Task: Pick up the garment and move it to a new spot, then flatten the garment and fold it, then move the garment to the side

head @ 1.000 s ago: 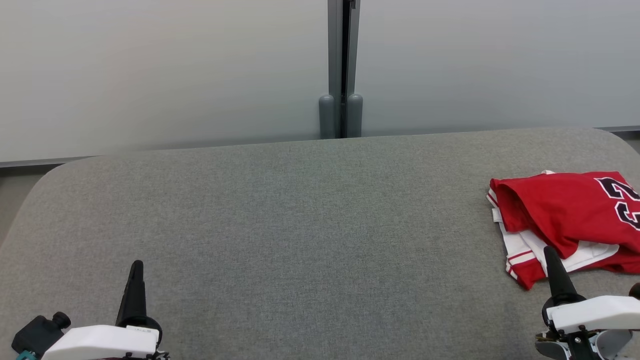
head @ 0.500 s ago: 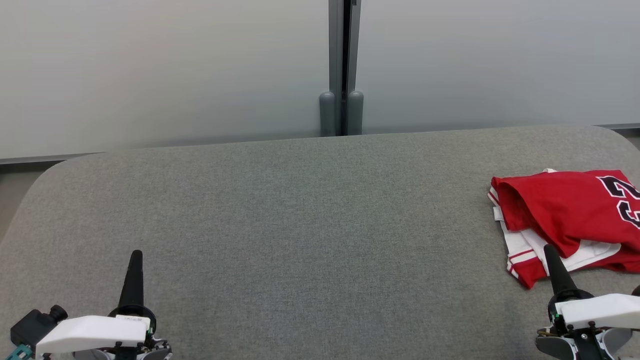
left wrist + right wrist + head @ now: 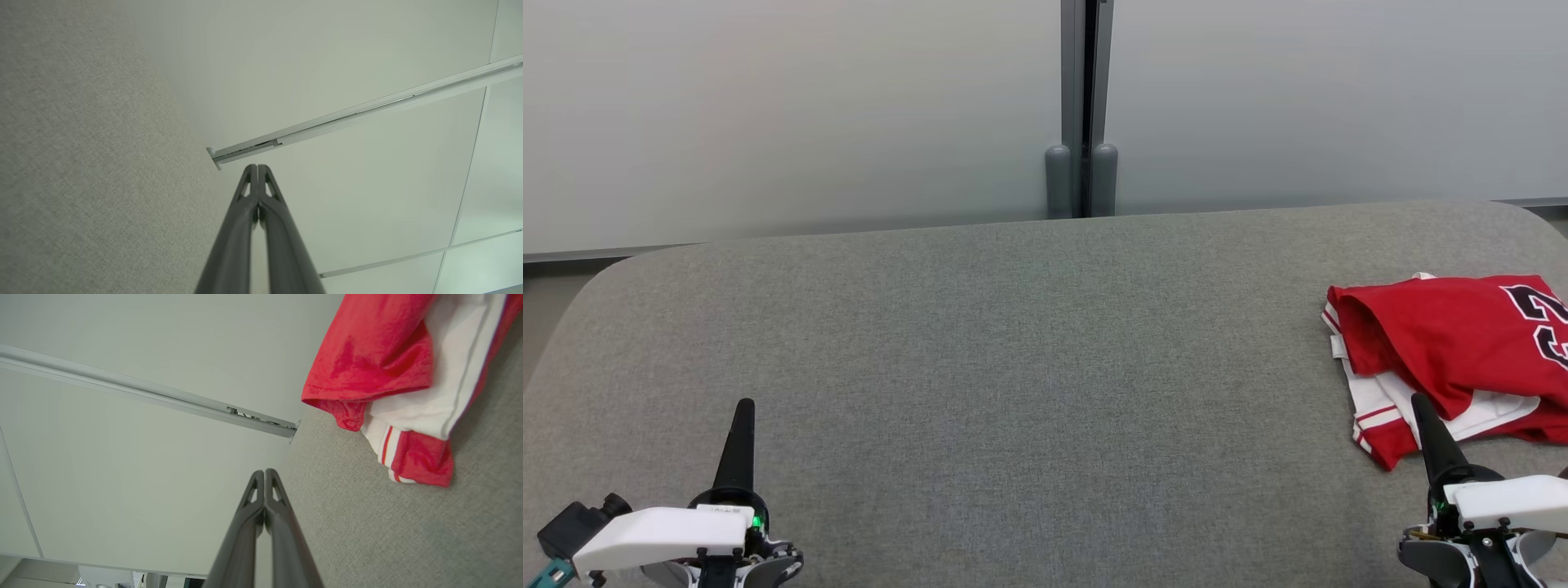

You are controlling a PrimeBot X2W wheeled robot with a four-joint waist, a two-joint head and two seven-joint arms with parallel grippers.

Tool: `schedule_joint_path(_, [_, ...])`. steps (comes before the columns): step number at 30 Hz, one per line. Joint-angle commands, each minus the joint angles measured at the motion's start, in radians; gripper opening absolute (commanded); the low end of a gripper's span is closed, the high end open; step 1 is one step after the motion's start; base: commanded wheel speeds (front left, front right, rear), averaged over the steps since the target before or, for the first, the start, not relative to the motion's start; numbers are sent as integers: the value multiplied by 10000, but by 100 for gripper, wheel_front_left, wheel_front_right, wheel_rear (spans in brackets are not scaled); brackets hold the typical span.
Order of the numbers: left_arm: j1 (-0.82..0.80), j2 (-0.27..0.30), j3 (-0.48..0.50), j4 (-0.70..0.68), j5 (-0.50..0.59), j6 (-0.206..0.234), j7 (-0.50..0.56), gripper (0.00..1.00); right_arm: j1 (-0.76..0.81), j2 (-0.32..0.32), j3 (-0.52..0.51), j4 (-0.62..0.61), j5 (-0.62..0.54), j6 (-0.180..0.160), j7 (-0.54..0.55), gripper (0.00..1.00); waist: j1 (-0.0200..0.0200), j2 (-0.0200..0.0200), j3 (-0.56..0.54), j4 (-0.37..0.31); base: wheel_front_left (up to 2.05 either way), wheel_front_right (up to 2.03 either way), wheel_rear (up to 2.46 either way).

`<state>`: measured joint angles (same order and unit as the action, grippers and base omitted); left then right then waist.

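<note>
Garment is laid at frame right on desk; left gripper and right gripper fingers are pressed together, nothing held.

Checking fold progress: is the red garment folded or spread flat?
Folded, loosely: the garment lies bunched in stacked red and white layers, not spread.

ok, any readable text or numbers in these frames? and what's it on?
"2": dark, white-edged digit on the red garment; the next digit is cut off at the head view's right edge.
Label on the left gripper: too small to read.
Dark marks on the wall rail, right wrist view: blurred, unreadable.
</note>
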<state>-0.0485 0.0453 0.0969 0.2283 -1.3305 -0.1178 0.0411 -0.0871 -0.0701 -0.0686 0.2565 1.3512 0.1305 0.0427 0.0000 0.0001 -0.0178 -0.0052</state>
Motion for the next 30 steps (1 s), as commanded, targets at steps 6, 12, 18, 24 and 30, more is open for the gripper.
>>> schedule_joint_path(6, [-331,69,80,-2,-617,-70,173,0,-168,12,-136,-104,581,4,169,0,0,-1,33,9,0,0,0])
schedule_joint_path(12, [-394,70,104,37,-1084,-82,287,0,-196,49,-210,-108,1011,4,304,0,0,-1,66,17,0,0,0])
schedule_joint_path(18, [-488,70,128,73,-1530,-108,409,0,-219,92,-286,-116,1439,4,417,0,0,-1,100,25,0,0,0])
schedule_joint_path(24, [-525,72,151,112,-1981,-130,531,0,-228,127,-359,-120,1841,4,523,0,0,-1,133,33,0,0,0])
schedule_joint_path(30, [-619,74,171,147,-2379,-151,625,0,-255,161,-418,-125,2200,4,637,0,0,-1,166,42,0,0,0])
